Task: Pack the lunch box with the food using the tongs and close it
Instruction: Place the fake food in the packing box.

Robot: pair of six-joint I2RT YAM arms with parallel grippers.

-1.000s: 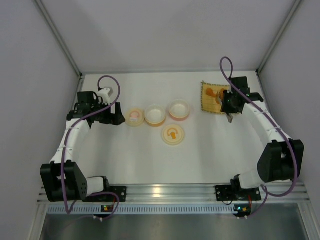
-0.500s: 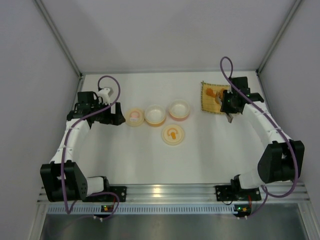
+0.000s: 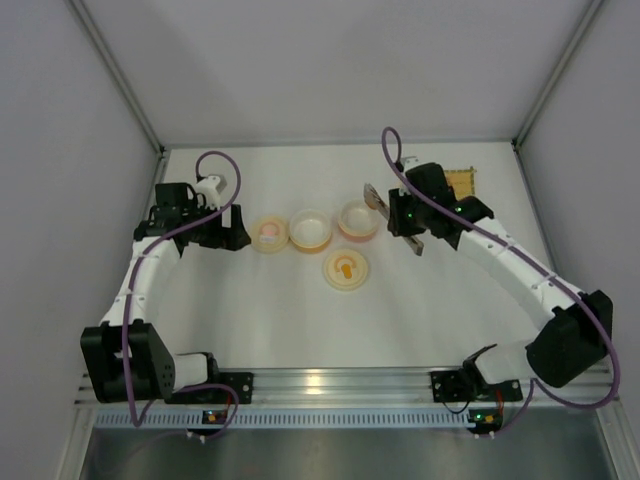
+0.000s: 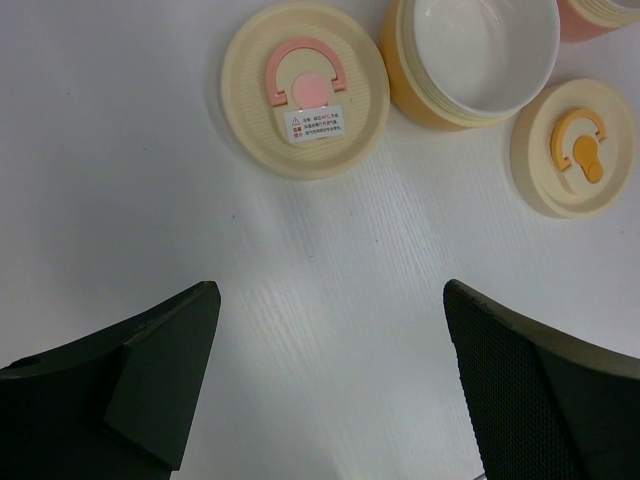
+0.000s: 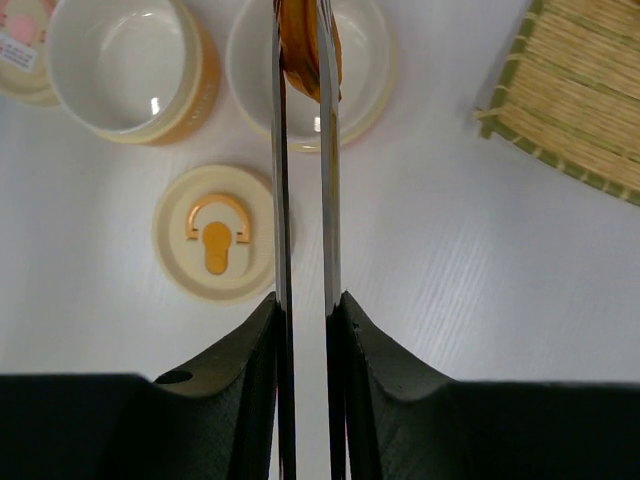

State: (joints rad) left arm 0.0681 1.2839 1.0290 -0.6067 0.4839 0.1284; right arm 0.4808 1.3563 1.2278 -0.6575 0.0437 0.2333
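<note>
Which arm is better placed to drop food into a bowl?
Right: the right pincer grips the slim silver metal tongs, pinching an orange food lump over the pink round bowl. The left pincer stands open, empty.

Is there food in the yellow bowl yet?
No, the yellow bowl shows only its bare white inside; the food is pinched in the tongs.

Lab test booth: plain grey walls [image 3: 330,70], white table [image 3: 300,310], aluminium mounting rail [image 3: 340,382].

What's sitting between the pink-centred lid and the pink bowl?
The open yellow bowl sits between them, clearest in the top view.
</note>
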